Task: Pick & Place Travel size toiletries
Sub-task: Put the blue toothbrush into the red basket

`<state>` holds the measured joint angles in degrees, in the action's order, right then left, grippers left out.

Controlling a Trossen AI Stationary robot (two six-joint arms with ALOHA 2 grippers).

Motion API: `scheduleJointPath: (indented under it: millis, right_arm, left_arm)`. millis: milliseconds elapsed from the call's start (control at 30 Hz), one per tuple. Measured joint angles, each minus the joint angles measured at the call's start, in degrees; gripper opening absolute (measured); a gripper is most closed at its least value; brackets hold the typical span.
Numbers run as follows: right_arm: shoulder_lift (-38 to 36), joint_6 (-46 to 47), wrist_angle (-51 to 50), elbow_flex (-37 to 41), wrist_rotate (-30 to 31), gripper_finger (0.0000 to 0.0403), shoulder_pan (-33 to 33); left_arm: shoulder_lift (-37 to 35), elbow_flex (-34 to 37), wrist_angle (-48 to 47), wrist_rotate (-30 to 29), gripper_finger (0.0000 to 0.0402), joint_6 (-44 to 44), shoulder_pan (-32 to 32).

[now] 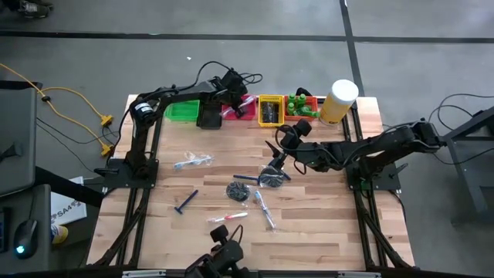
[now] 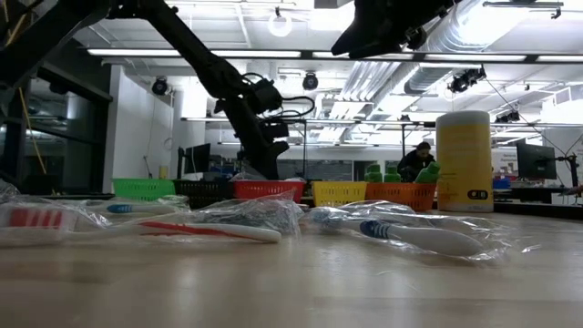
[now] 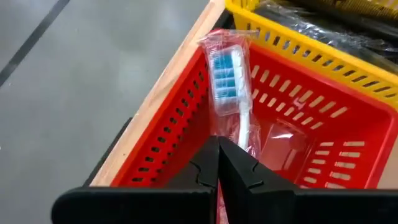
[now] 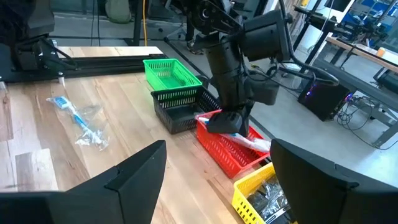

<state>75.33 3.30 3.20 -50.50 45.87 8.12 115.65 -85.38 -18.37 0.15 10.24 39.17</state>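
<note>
Five plastic bins are lined up along the far edge of the wooden table (image 1: pixel 324 224): green bin (image 1: pixel 181 111), black bin (image 1: pixel 209 117), red bin (image 3: pixel 348 143), yellow bin (image 1: pixel 270 110), orange bin (image 1: pixel 302 105). A pale-yellow cylinder (image 1: pixel 339 101) with a white lid is stood just beside the orange bin. A yellow cable (image 1: pixel 73 104) is laid across the floor.

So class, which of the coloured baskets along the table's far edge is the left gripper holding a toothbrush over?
The red basket. The left gripper, shut on a wrapped toothbrush, hangs above it, between the black and yellow ones.
</note>
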Motion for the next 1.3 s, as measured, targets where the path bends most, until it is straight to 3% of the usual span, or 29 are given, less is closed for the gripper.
scheduleJointPath:
  millis: [300,433,633,733,833,1000,1133,1200,1300]
  right_arm:
    - [0.00,-0.03,0.01,0.00,0.01,0.0281,0.02]
    - [0.00,-0.03,-0.02,0.00,0.00,0.0281,0.02]
    - [0.00,-0.11,-0.10,0.00,0.02,0.0281,0.00]
    - [0.00,-0.29,-0.65,0.00,0.00,0.0281,0.01]
    - [0.00,-0.18,-1.50,0.00,0.02,0.0281,0.01]
    - [0.00,1.07,-3.66,0.00,0.02,0.0281,0.02]
    - [0.00,1.42,-4.88,0.00,0.00,0.0281,0.02]
    - [0.00,1.42,-5.16,0.00,0.02,0.0281,0.01]
    - [0.00,1.44,-5.73,0.00,0.02,0.0281,0.00]
  left_arm:
    - [0.37,-0.26,-1.42,-0.67,0.0000,0.07,-0.18]
    - [0.34,-3.88,-5.08,-0.73,0.0000,0.03,-0.18]
    - [0.28,-12.28,-20.35,-0.53,0.0002,0.01,-0.18]
    - [0.22,-15.12,-28.28,4.18,0.0007,1.94,-0.16]
    - [0.22,-15.98,-31.86,9.61,0.0033,4.69,-0.19]
    - [0.22,-14.15,-34.86,9.77,0.0121,8.89,-0.21]
    - [0.26,-11.98,-33.26,3.54,0.0184,8.53,-0.18]
    - [0.26,-11.18,-31.60,-0.57,0.0200,7.80,-0.18]
    - [0.26,-10.51,-29.60,-0.62,0.0206,7.92,-0.16]
